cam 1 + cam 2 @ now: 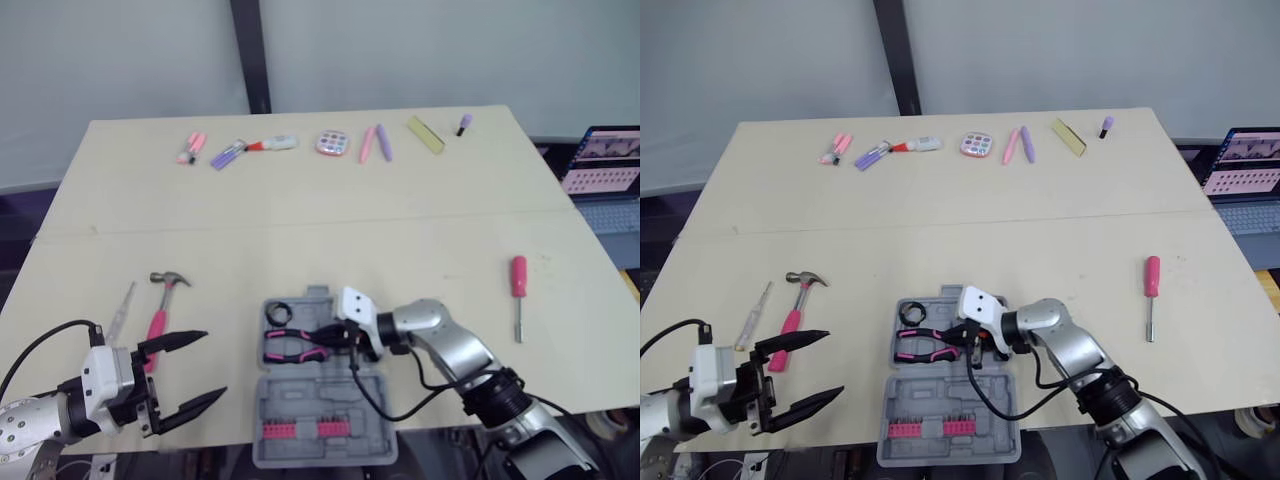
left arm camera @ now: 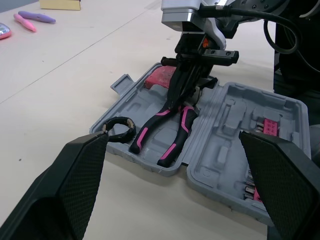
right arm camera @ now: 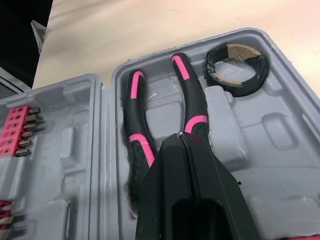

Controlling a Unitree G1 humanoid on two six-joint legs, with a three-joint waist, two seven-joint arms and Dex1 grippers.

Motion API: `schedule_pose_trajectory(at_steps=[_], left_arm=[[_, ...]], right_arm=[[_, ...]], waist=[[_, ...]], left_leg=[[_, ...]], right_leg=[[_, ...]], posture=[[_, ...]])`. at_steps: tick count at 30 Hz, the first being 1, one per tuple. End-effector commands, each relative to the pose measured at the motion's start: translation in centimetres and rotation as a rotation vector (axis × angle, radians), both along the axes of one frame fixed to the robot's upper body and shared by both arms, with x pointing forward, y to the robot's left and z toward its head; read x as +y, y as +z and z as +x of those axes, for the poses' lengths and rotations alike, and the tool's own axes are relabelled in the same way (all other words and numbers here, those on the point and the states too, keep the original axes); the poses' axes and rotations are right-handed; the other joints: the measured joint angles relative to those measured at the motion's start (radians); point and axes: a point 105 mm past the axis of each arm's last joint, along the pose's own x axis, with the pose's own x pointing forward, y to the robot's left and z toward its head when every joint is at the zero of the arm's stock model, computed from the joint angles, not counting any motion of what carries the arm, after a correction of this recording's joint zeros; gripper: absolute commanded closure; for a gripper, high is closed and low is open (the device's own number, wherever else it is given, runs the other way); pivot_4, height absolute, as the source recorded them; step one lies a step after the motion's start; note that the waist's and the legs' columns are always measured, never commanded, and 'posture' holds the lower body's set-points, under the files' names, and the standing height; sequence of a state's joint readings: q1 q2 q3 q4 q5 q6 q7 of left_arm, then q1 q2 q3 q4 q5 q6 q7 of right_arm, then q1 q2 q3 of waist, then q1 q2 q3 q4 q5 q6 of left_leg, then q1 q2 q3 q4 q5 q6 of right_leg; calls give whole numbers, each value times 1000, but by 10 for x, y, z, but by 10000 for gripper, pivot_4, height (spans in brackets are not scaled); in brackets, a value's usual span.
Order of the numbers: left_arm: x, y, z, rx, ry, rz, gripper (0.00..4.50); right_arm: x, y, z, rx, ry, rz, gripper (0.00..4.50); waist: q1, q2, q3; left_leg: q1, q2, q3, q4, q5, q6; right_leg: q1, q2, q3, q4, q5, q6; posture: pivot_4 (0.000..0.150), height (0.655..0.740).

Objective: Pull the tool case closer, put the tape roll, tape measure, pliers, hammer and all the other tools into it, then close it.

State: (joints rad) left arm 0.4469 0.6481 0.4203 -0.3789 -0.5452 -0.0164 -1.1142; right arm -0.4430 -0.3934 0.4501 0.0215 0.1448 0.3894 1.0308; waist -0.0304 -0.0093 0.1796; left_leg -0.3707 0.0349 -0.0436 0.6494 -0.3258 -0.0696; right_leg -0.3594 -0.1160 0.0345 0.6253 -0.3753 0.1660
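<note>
The grey tool case [image 1: 330, 395] lies open near the table's front edge. Black-and-pink pliers [image 1: 290, 346] rest in its far half, and my right gripper [image 1: 335, 338] is shut on their head. Beside the handles, a black tape roll [image 3: 237, 67] sits in a corner pocket. A pink-red object [image 2: 160, 77] lies in the case behind the gripper. The pink-handled hammer [image 1: 160, 305] lies on the table left of the case. Just in front of the hammer, my left gripper [image 1: 213, 365] hovers open with nothing in it.
A pink screwdriver [image 1: 518, 290] lies at the right of the table, and a thin clear tool [image 1: 120, 312] left of the hammer. Pink bits [image 1: 315, 430] sit in the case's near half. Pens and small items [image 1: 330, 143] line the far edge. A laptop [image 1: 605, 165] stands beyond the right edge.
</note>
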Motion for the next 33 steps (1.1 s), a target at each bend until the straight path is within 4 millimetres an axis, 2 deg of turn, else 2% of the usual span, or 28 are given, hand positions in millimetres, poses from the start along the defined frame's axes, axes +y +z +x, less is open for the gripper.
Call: schedule_pose_trajectory(at_steps=[1, 33], left_arm=[[-1, 2, -1, -11, -11, 11, 0], [-4, -1, -2, -12, -4, 5, 0]], right_arm=[[1, 8, 5, -37, -15, 28, 44676], [-26, -55, -1, -11, -33, -194, 44676]], waist=[[1, 0, 0], [2, 0, -9]], left_leg=[[0, 0, 0, 0, 0, 0], [3, 0, 0, 0, 0, 0]], right_leg=[[0, 0, 0, 0, 0, 0], [2, 0, 0, -3, 0, 0]], posture=[[1500, 7400], [1500, 7400]])
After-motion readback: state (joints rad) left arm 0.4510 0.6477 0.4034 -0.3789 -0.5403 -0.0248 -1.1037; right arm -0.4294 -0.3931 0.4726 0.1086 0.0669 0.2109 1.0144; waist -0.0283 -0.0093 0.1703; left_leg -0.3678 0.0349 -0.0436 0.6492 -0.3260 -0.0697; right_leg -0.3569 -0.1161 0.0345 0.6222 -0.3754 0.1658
